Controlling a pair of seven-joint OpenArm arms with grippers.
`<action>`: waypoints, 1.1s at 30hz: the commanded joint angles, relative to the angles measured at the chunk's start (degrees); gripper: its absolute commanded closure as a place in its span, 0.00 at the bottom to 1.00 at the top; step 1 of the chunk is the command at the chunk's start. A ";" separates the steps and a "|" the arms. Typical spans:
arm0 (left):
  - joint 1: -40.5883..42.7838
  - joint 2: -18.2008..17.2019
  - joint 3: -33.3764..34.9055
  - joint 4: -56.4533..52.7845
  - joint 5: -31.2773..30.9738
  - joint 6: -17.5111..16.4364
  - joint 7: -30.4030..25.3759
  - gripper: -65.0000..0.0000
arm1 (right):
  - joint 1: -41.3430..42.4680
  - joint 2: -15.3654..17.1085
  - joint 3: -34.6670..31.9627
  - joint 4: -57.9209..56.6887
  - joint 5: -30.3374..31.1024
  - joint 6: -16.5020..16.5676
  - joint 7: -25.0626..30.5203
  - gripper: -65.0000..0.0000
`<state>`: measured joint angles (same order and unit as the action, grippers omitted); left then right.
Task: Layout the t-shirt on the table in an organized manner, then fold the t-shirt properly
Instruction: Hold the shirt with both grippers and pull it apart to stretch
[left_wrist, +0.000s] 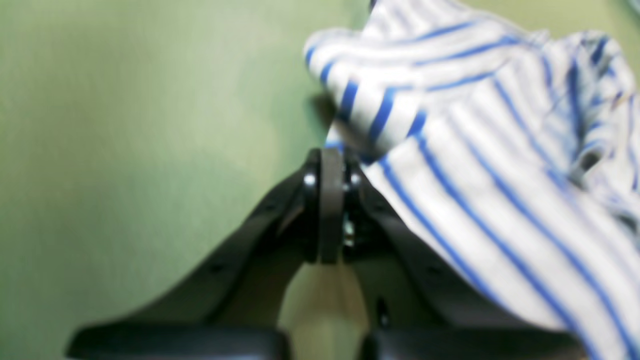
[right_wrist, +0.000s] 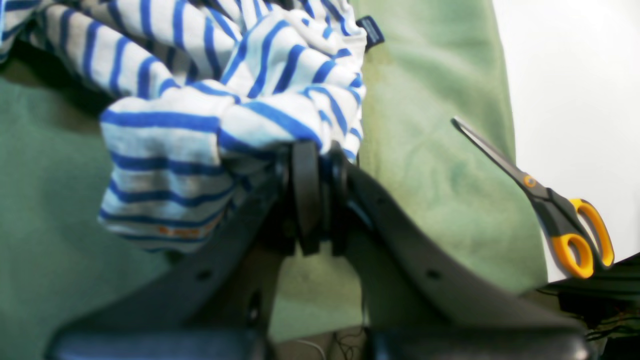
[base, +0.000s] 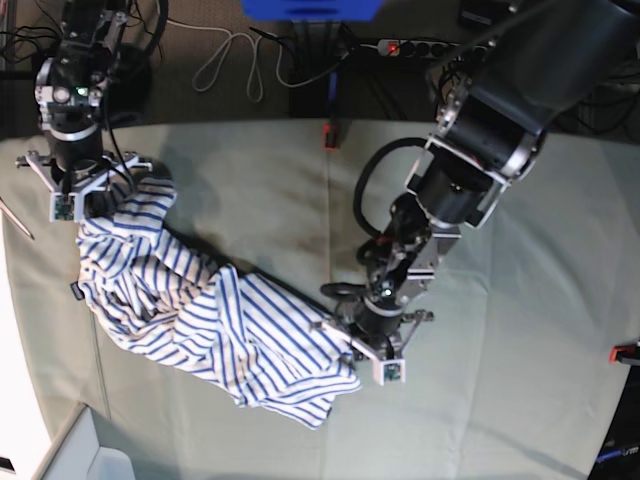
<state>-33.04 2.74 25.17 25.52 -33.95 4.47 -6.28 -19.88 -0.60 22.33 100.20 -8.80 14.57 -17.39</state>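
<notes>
The striped t-shirt (base: 200, 310) lies stretched and rumpled across the left half of the table (base: 520, 350), from the far left down toward the middle front. My right gripper (base: 95, 195) is shut on a bunched edge of the t-shirt (right_wrist: 240, 100) at the far left; the dark neck label (right_wrist: 371, 31) shows beside it. My left gripper (base: 352, 345) is shut and empty at the other end of the t-shirt (left_wrist: 475, 150) near the table's middle, its jaws pressed together at the cloth edge (left_wrist: 332, 150).
Orange-handled scissors (right_wrist: 560, 210) lie off the table's left edge on a white surface. Red clamps sit at the back edge (base: 330, 135) and the right edge (base: 625, 352). Cables and a power strip (base: 420, 47) lie behind the table.
</notes>
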 joint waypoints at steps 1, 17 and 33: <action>-2.00 -0.15 -0.07 1.95 0.15 -0.56 -1.58 0.99 | 0.23 0.56 0.13 1.12 0.05 0.16 1.43 1.00; -1.38 0.29 0.19 0.11 0.59 -1.09 -1.50 0.02 | -0.03 0.56 0.13 1.20 0.05 0.16 1.43 1.00; -2.70 2.93 0.37 -6.75 0.68 -1.26 -1.67 0.65 | -0.03 0.56 0.13 1.12 0.05 0.16 1.43 1.00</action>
<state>-33.58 5.21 25.58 17.93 -33.30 3.38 -6.31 -20.03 -0.62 22.33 100.20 -8.80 14.57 -17.37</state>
